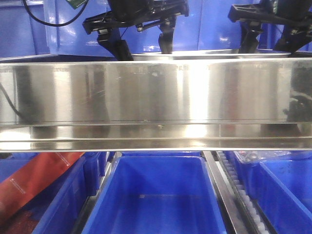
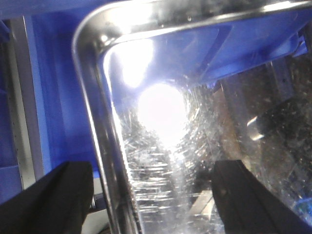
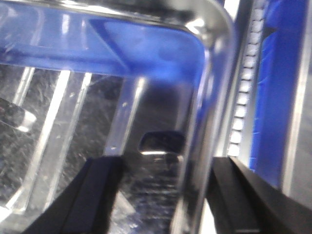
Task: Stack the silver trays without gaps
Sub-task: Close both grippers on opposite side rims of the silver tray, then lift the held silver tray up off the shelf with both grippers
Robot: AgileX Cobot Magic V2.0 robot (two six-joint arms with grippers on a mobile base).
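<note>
Inspector: Checked left gripper (image 2: 151, 204). Found fingers (image 2: 53, 195) held wide apart, clamped on nothing. Noted silver tray (image 2: 92, 107) passing up through the gap: rim and side wall between the fingers, one finger outside the pan, the other over its scratched floor.

Clerk: Any contact with the metal?

Inspector: Cannot tell; tips cut off at the lower edge of the wrist view. Recorded the tray's rounded corner ahead of the fingers, and blue bin (image 2: 48, 87) plastic beyond the outer finger.

Clerk: And right gripper (image 3: 165, 200)?

Inspector: Same finding. Fingers (image 3: 243, 200) spread, gripping nothing, straddling the tray's opposite side wall; inner finger over the floor, outer finger next to a roller rail (image 3: 242, 102). Rounded corner again ahead of the tips.

Clerk: Front view?

Inspector: Seen both grippers pointing down, fingertips lost at the top edge of a long steel bar (image 1: 156, 97) spanning the frame. Glimpsed only a thin strip of tray rim level with the fingers, running from the left pair past the right pair. Unable to say whether one tray or several nested.
</note>
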